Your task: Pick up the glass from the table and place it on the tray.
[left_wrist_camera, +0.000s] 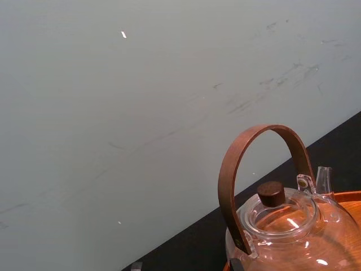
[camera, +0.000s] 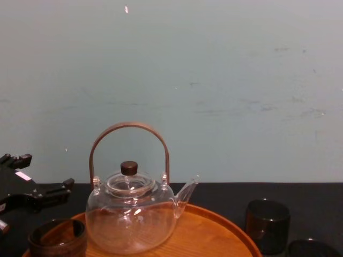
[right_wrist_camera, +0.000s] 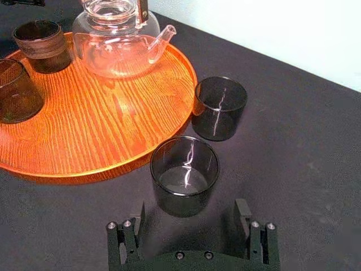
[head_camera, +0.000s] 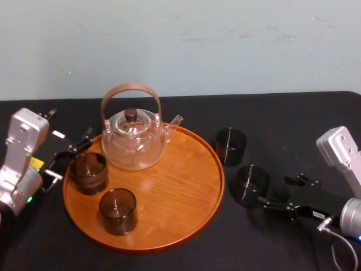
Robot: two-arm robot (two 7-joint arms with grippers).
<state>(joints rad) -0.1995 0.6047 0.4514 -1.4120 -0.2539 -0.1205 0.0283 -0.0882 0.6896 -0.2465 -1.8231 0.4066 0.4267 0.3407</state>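
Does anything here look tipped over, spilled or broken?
Nothing stands out. The teapot and two glasses stand upright on the tray; two other glasses stand on the table, the open right gripper facing one. The left gripper sits by the tray's left rim.

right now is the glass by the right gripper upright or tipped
Upright. The glass stands on the table beside the tray, open mouth up, base flat. The right gripper is open just short of it, not gripping.
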